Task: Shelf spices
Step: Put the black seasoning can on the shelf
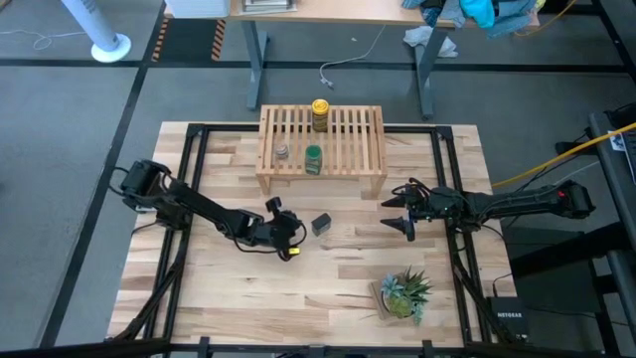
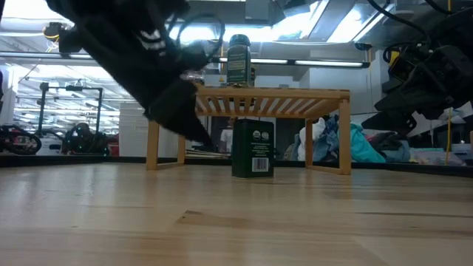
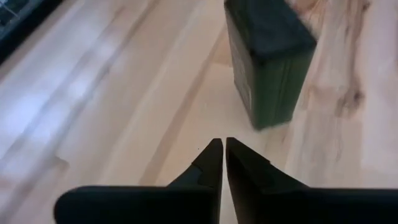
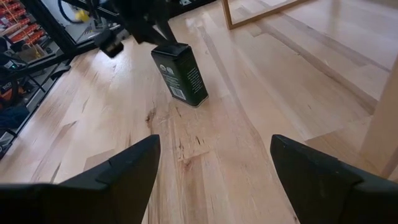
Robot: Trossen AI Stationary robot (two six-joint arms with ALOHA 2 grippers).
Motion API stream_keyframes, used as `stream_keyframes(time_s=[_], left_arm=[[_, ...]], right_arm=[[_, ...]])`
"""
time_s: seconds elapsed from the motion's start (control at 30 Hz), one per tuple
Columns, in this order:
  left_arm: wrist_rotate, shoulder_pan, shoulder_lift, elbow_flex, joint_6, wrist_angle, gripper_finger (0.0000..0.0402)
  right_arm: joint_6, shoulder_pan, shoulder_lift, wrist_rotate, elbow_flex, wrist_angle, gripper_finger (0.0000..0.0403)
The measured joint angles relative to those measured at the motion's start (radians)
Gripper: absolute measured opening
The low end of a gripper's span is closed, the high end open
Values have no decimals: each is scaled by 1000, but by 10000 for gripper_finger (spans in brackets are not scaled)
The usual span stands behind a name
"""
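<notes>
The shelf (image 1: 321, 147) stands at the table's (image 1: 199, 298) far side, holding the yellow jar (image 1: 320, 114), green jar (image 1: 313, 159) and grey jar (image 1: 283, 151). The tin (image 1: 320, 224) stands upright in front of it, between the narrowly closed left gripper (image 1: 294, 235) and the wide-spread right gripper (image 1: 399, 212).

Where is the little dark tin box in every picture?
High view: the tin stands on the table, in front of the shelf, between the two grippers.
Low view: centre, in front of the shelf.
Left wrist view: top, just beyond the shut left gripper.
Right wrist view: upper middle, beyond the open right gripper.
Shared landmark: the shelf.
</notes>
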Motion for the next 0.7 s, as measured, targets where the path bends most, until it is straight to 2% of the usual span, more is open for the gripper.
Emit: stream_keyframes(time_s=[0.37, 0.7], left_arm=[[-2, 3, 129, 0, 69, 213, 3], [14, -5, 148, 0, 81, 338, 1]], right_arm=[[-1, 0, 0, 0, 0, 3, 312], [-1, 0, 0, 0, 0, 5, 312]])
